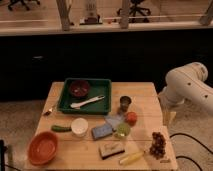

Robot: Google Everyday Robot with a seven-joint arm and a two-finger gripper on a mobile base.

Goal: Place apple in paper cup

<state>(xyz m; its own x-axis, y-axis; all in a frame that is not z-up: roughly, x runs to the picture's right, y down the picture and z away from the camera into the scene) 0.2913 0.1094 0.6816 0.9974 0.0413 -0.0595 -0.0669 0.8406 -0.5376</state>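
The apple [131,118], small, round and red-orange, lies on the wooden table [145,92] right of centre. A yellow-green round item [122,130] sits just in front of it. The paper cup [79,126], short, wide and white, stands upright at the left-centre, about two hand widths from the apple. My white arm [189,85] comes in from the right. My gripper [169,116] hangs at the table's right edge, right of the apple and apart from it.
A green tray [102,85] at the back holds a dark red bowl [79,88] and a white utensil [87,103]. Also on the table are a dark cup [125,102], an orange bowl [42,147], a green vegetable [61,128], a blue packet [102,131], a sponge [111,149], a yellow item [132,157] and grapes [158,144].
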